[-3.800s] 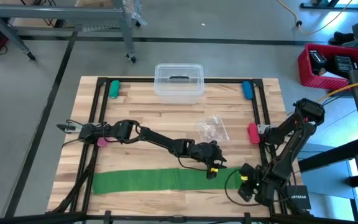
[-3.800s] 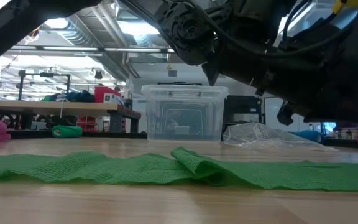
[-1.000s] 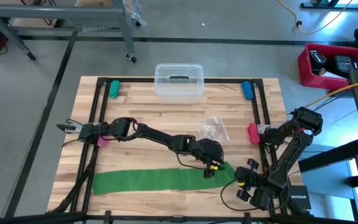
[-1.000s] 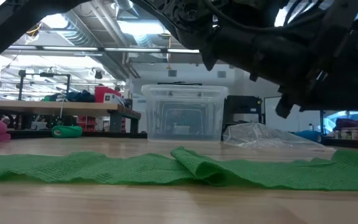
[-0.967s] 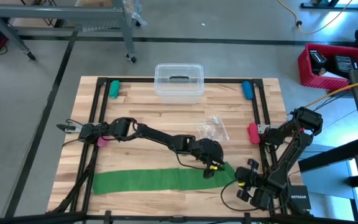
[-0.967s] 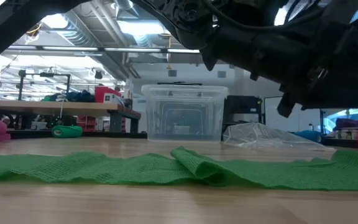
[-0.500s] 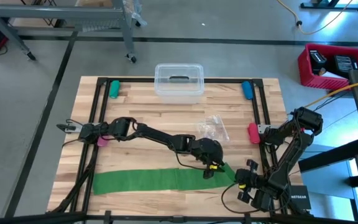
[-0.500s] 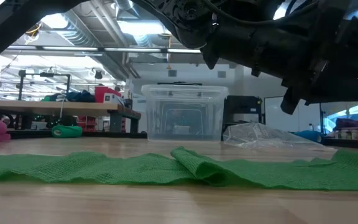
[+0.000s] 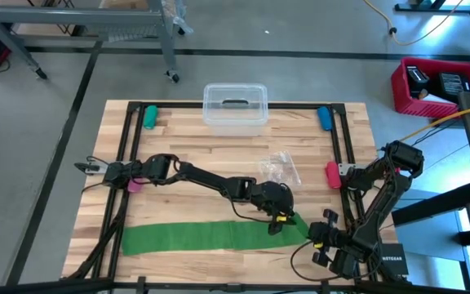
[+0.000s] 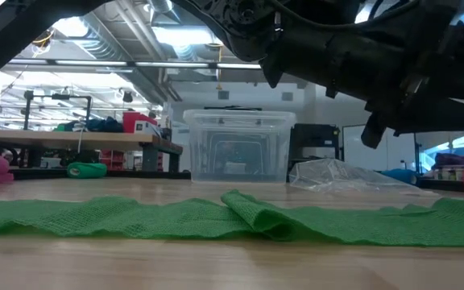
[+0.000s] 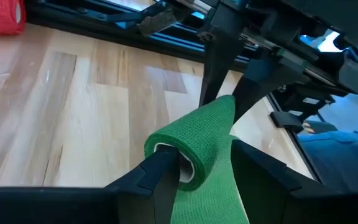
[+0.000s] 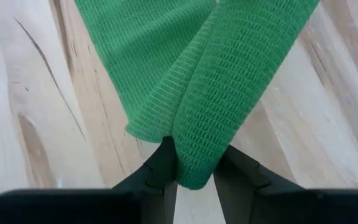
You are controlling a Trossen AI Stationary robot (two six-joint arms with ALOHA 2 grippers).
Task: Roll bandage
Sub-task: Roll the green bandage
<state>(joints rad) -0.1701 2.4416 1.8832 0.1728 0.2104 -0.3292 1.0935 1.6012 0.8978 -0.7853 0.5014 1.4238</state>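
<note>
The bright green bandage [image 9: 194,238] lies flat along the table's near side, with a raised fold [image 10: 252,211] at mid-length. Its right end is wound into a small loop [image 11: 188,152]. That loop reaches to my right gripper [image 9: 315,235], which is shut on its far end. My left gripper [image 9: 279,224] reaches in from the left, and its fingers close on the loop [image 11: 201,180]. My left gripper holds the looped right end of the bandage [image 11: 178,163] between its two fingers; a pale inner side shows in the loop's open end. The fingers slant down from the table's far left. The strip's remainder lies on the table. My right gripper pinches the loop's far end [image 12: 190,163] between its two fingertips, where the fabric is folded lengthwise into more than one layer. The fingers come from the table's right side. The end is lifted clear.
A clear lidded box [image 9: 235,106] stands at the far middle, with a crumpled clear bag [image 9: 280,170] nearer in. Small cylinders lie at the table's edges: green [image 9: 149,116], blue [image 9: 325,118], red [image 9: 332,174] and pink [image 9: 135,184]. Black frame rails [image 9: 125,163] run along the sides.
My right gripper has gone up a little with the bandage's rolled end, which now rises as a green strip at the right edge of the low view. The rest of the bandage stays flat on the table.
</note>
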